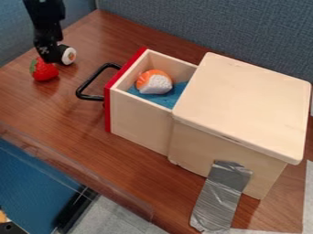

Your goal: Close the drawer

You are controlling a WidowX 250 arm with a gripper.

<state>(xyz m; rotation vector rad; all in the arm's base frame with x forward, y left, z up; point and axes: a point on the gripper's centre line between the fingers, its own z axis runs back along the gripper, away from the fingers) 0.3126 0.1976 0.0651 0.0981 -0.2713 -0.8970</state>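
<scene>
The black gripper (50,54) hangs at the upper left, a short way left of the drawer's handle and apart from it. The wooden drawer (139,118) stands pulled out from the left side of a pale wooden box (241,109). Its front panel (109,107) is red, and a black loop handle (92,81) sticks out toward the left. Inside the drawer, an orange and white toy sushi (154,82) rests on blue cloth (164,98).
A toy strawberry (43,70) and a dark sushi roll (68,55) lie close to the gripper on the brown table (36,103). Grey tape (221,196) runs down the box's front. A blue-grey partition (207,27) borders the back; a clear edge strip (73,171) borders the lower left.
</scene>
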